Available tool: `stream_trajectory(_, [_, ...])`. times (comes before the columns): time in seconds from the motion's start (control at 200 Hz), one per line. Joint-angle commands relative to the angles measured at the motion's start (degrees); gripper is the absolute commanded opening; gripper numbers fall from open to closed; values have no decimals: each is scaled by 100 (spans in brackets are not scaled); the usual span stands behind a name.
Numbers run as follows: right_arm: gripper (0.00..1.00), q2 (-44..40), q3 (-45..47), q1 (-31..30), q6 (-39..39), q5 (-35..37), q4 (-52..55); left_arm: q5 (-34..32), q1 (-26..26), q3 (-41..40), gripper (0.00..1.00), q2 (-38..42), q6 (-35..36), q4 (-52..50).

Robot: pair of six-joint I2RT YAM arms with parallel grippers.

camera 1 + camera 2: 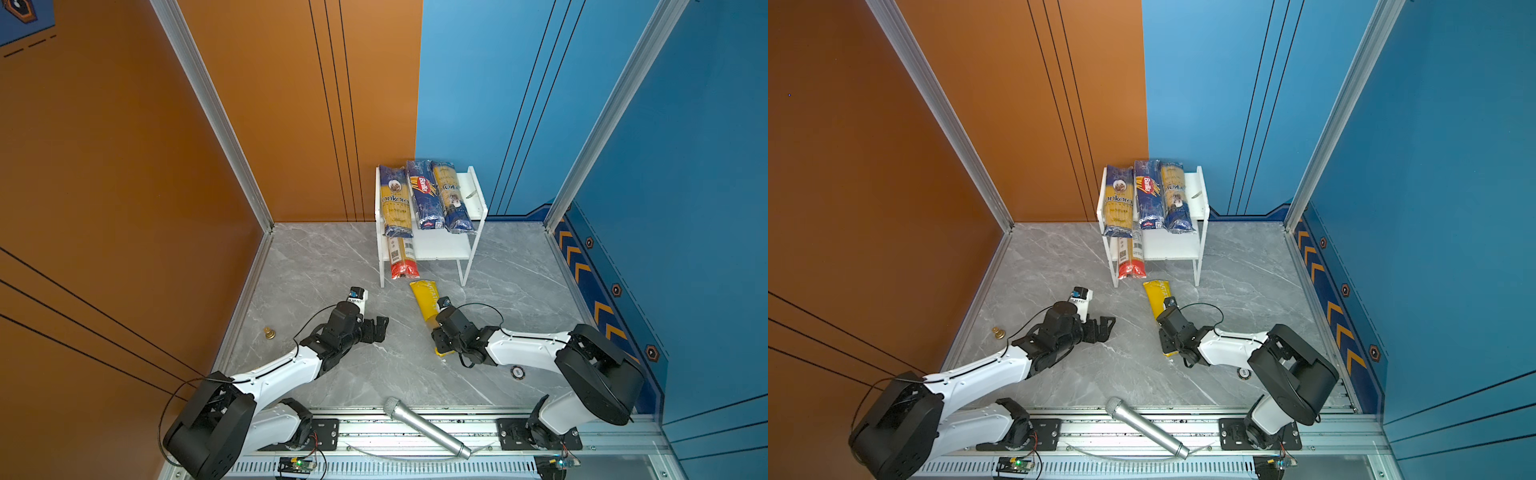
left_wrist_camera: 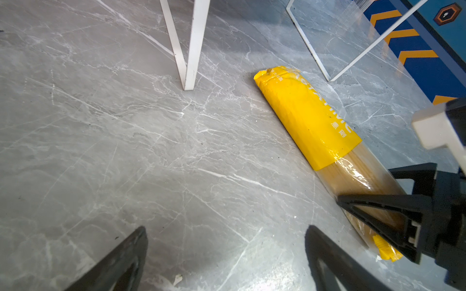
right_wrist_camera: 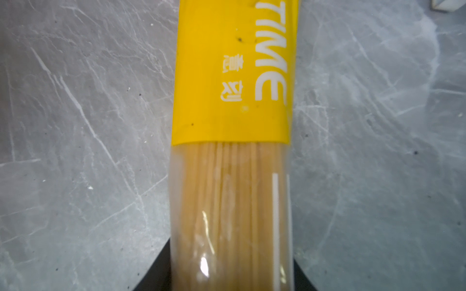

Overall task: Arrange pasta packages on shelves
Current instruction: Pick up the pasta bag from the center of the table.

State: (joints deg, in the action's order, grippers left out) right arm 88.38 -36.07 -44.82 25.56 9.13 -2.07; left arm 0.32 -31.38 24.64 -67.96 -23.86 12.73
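The white shelves [image 1: 473, 195] stand at the back. On the top board lie three pasta packages: an ankara bag [image 1: 395, 201], the dark blue Barilla bag [image 1: 424, 195] and another ankara bag [image 1: 453, 197]. A red-and-clear bag [image 1: 402, 259] lies on the lower board at its left. The yellow package [image 1: 426, 301] [image 2: 307, 118] [image 3: 229, 100] lies on the floor in front of the rack. My right gripper [image 1: 440, 338] [image 3: 230, 264] is shut across its clear half. My left gripper [image 1: 380, 328] [image 2: 226, 229] is open over bare floor to the left of that bag.
A silver microphone [image 1: 426, 428] lies across the front rail. A small brass piece [image 1: 269, 332] stands by the left wall, and a round disc [image 1: 516, 372] lies under the right arm. The rack's thin legs [image 2: 189, 63] stand just beyond the yellow bag.
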Motion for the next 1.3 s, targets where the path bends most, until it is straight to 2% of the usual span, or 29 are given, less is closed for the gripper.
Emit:
stream_trajectory(0.0, [18, -221, 179, 133, 140, -311, 450, 84, 51, -4, 98, -31, -31, 90])
stream_trajectory(0.09, [15, -415, 179, 244, 151, -430, 512, 87, 51, -3, 98, -43, -29, 90])
stream_trajectory(0.185, [0, -606, 227, 315, 102, -532, 514, 83, 46, -14, 98, -40, -31, 97])
stream_trajectory(0.451, [0, -1039, 338, 399, 131, -643, 532, 64, 53, -51, 98, 2, -22, 96])
stream_trajectory(0.651, [0, -1854, 299, 419, 159, -814, 686, 56, 58, -54, 98, 16, -22, 90])
stream_trajectory(0.916, [0, -2960, -178, 420, 95, -781, 1763, 67, 53, -52, 98, -19, -21, 125])
stream_trajectory(0.961, [0, -3105, -299, 604, 98, -780, 2001, 76, 53, -50, 98, -24, -14, 125])
stream_trajectory(1.292, [0, -3800, -1178, 637, 80, -683, 3262, 85, 54, -51, 98, -36, 13, 143])
